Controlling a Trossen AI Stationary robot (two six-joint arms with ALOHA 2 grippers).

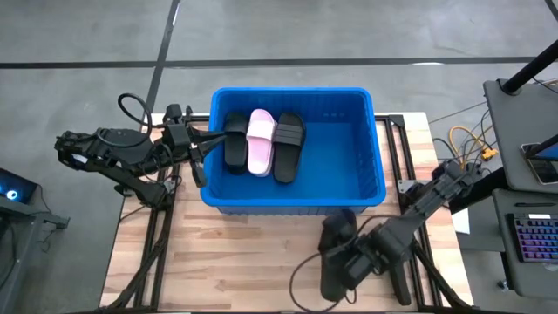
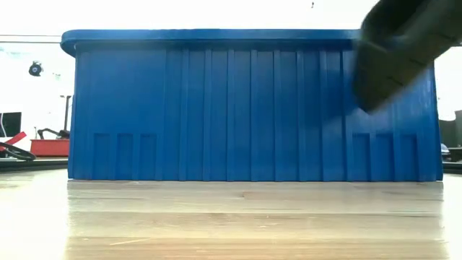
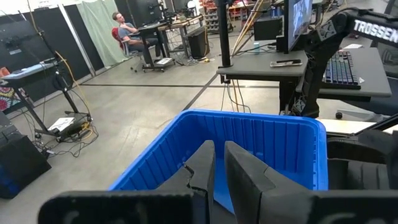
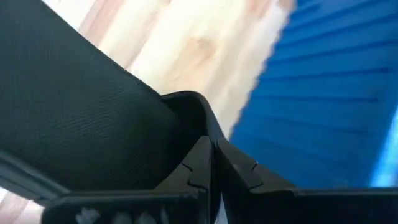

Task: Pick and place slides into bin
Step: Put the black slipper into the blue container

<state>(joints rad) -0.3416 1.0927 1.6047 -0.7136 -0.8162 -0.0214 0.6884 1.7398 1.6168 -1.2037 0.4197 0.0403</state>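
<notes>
I see the blue bin (image 1: 353, 166) on the wooden table (image 1: 244, 262), with three slides (image 1: 261, 142) inside at its left end. The right gripper (image 1: 342, 262) has its jaws shut on a black slide (image 1: 336, 237) beside the bin's near wall. The left gripper (image 1: 199, 161) waits at the bin's left rim, jaws closed and empty. A seated person (image 3: 127, 31) is far behind.

A pale wooden table (image 1: 253, 262) fills the lower middle of the high view, on a grey floor (image 1: 78, 35) crossed by dark lines. At the right edge sits a dark desk (image 1: 523, 113) with a backlit keyboard (image 1: 534, 240) at lower right. In the left wrist view, a seated person (image 3: 127, 31) shows at upper left, a monitor (image 3: 298, 18) at top right.
</notes>
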